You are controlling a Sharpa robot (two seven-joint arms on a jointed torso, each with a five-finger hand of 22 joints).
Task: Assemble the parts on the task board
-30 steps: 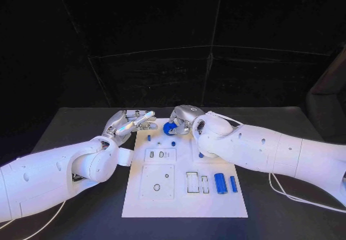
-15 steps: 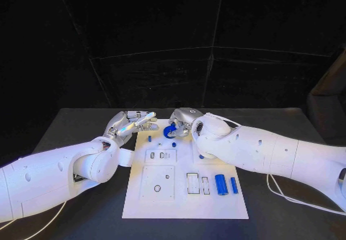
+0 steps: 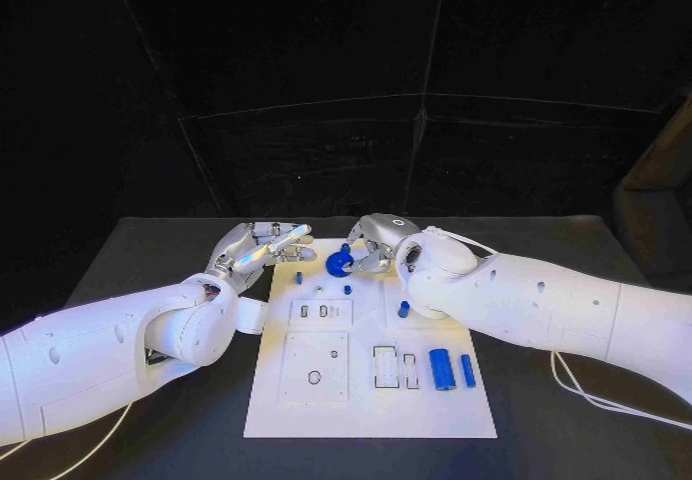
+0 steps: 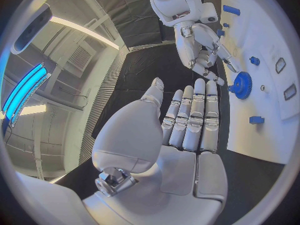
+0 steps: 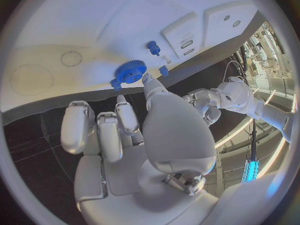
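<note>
At the far end of the white task board (image 3: 368, 405), the right hand (image 3: 378, 240) is down over a blue gear (image 3: 340, 262). In the right wrist view the thumb tip touches the gear's rim while the other fingers (image 5: 100, 130) are curled back toward the palm, clear of it, so I cannot tell whether the gear is really held or just being touched. The gear looks to sit on the board's surface near its far edge.

The left hand (image 3: 260, 248) hovers just off the board's left far corner, over the black counter (image 3: 159, 260). Its fingers (image 4: 194, 115) are straight and lie side by side, thumb apart, with nothing in it.

Nearer on the board, a small blue peg (image 3: 299, 276) stands just left of the gear and another blue peg (image 3: 348, 288) just beyond a pale slotted block. A small blue piece (image 3: 404, 309) lies beside the right forearm. Toward the near right, a thick blue cylinder (image 3: 441, 368) and a thin blue pin (image 3: 467, 369) lie side by side, next to two rectangular slots.
</note>
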